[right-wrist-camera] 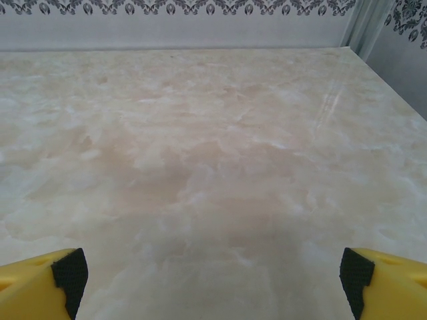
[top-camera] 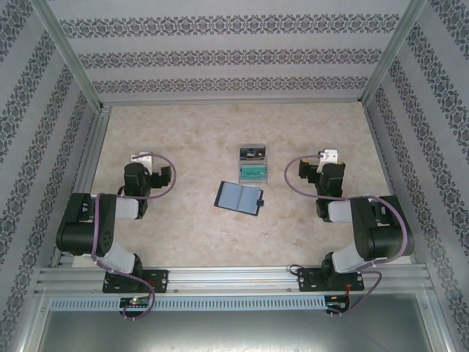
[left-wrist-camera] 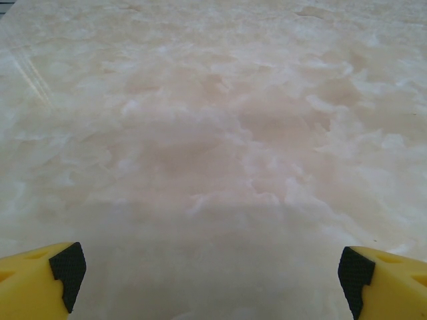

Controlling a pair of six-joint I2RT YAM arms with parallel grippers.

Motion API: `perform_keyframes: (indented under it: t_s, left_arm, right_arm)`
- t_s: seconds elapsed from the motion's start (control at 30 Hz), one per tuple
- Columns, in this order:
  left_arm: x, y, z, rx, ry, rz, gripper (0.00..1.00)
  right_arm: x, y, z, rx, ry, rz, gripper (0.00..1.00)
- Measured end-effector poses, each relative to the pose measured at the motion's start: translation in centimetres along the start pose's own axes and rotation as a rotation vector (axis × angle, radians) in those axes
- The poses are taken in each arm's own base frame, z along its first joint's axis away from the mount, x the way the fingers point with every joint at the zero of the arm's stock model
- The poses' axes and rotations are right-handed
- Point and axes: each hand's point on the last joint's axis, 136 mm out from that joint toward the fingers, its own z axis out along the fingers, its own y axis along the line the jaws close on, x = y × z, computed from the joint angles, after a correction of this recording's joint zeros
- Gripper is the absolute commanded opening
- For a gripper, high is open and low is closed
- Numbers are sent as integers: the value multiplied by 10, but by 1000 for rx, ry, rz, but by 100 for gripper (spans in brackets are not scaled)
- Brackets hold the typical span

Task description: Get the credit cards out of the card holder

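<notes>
— Where is the card holder (top-camera: 238, 196) found?

— It is seen lying opened flat near the middle of the marbled table (top-camera: 168, 139), between the two arms, with its black clasp tab (top-camera: 260, 202) pointed to the right.

— Is anything kept inside it?

— That cannot be told from above; the pockets are too small to be made out.

— And the credit cards (top-camera: 253, 164)?

— They are set one behind the other in a clear plastic rack just beyond the holder, apart from it. A teal-green card (top-camera: 254, 173) is seen nearest the holder and a dark card (top-camera: 251, 152) farthest from it.

— How are the claws set?

— The left gripper (left-wrist-camera: 213, 267) is spread wide over bare table, nothing pinched. The right gripper (right-wrist-camera: 213, 267) is spread likewise, its black pads (right-wrist-camera: 69, 270) held well apart.
</notes>
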Motion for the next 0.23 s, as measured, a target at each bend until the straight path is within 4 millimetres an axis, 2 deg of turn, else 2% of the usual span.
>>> perform_keyframes:
  t_s: [0.23]
  left_arm:
    - [0,0,0,0,0,0,99]
  right_arm:
    - [0,0,0,-1,0,-6,98]
